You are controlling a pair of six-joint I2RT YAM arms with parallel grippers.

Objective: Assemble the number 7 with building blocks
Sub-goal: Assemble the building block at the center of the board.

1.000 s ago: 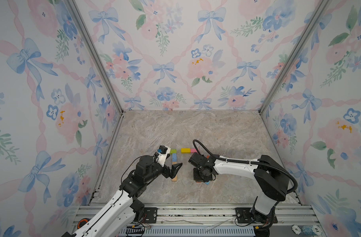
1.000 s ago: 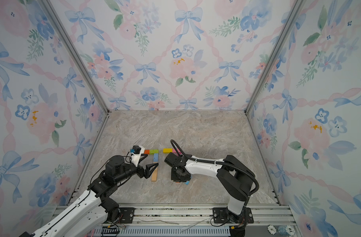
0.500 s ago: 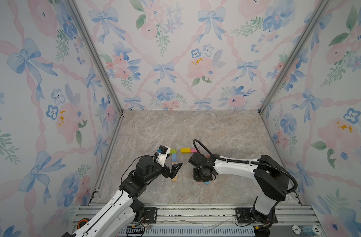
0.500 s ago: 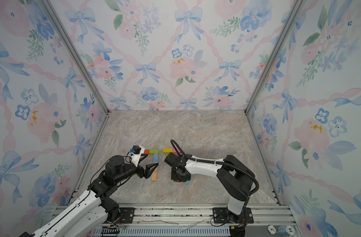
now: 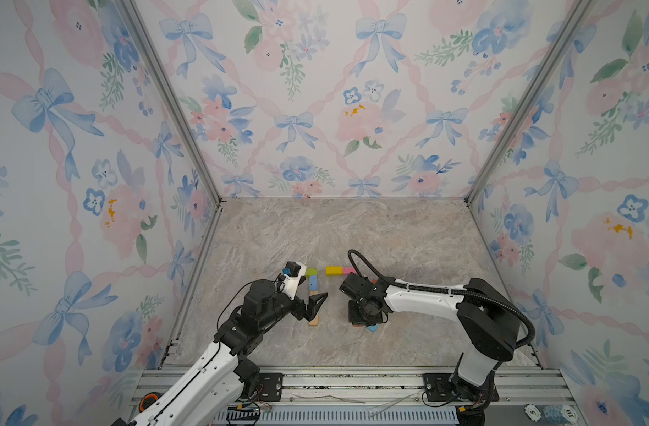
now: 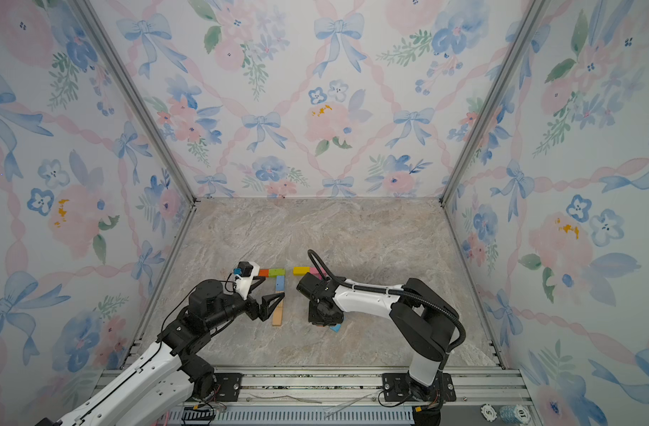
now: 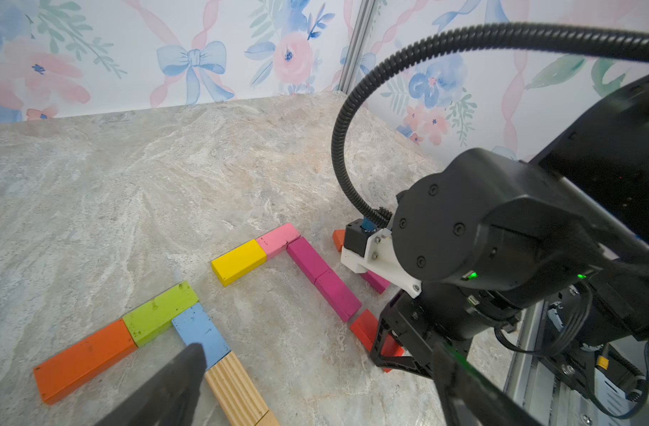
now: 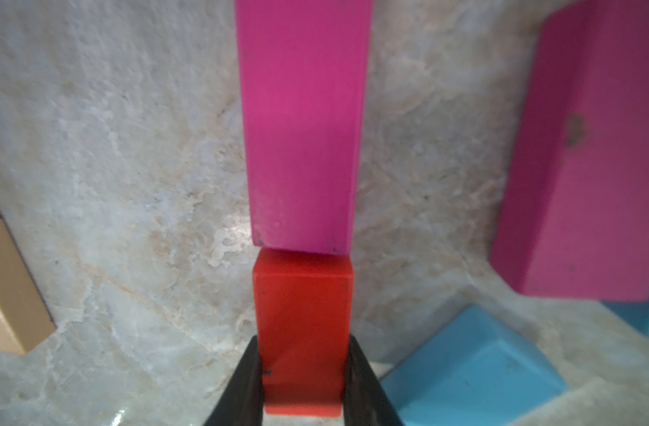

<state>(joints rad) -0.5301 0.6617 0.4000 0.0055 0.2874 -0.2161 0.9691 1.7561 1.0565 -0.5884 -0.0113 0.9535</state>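
Clamping the red block [image 8: 302,324], the right claw [image 8: 303,346] seats it. The left claw [image 6: 268,290] gapes empty; assembly appears nearly complete.

High stereo pair (wrist views close)

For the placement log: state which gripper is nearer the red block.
Right. The right gripper straddles the red block, a finger along each side. The left gripper hangs open over the blue block and wood block, well apart from it.
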